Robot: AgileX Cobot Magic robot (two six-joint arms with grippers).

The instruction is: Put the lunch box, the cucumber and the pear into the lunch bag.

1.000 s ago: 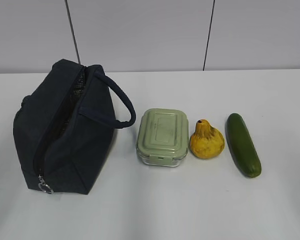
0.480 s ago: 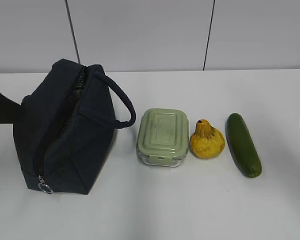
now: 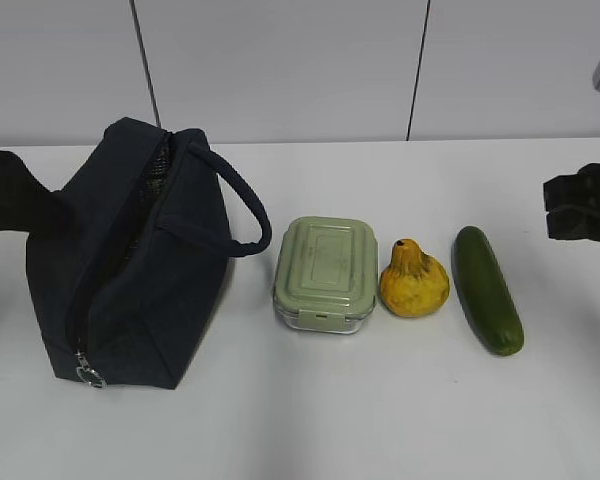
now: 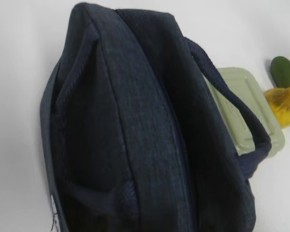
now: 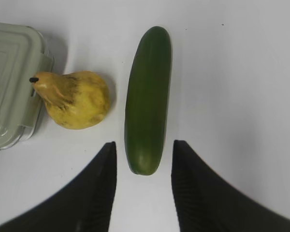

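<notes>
The navy lunch bag [image 3: 130, 270] stands at the left with its zip pull [image 3: 88, 376] at the near end and its handle [image 3: 235, 205] looped to the right. It fills the left wrist view [image 4: 135, 130]. The sage-lidded lunch box [image 3: 325, 272], the yellow pear [image 3: 413, 281] and the dark green cucumber [image 3: 488, 290] lie in a row to its right. My right gripper [image 5: 144, 150] is open above the table, its jaws either side of the cucumber's [image 5: 147, 96] near end; it also shows in the exterior view [image 3: 583, 200]. My left gripper [image 3: 5, 190] is a dark shape over the bag's left side.
A white table [image 3: 380, 420] carries everything, with a grey panelled wall [image 3: 280, 60] behind. The lunch box [image 5: 9, 82] and the pear [image 5: 77, 99] lie left of the cucumber in the right wrist view. The lunch box [image 4: 253, 125] and pear [image 4: 284, 104] also show past the bag's handle.
Both arms have come into the exterior view: the left from the left edge over the bag's left side, the right from the right edge, now lower and further in. The objects have not moved.
</notes>
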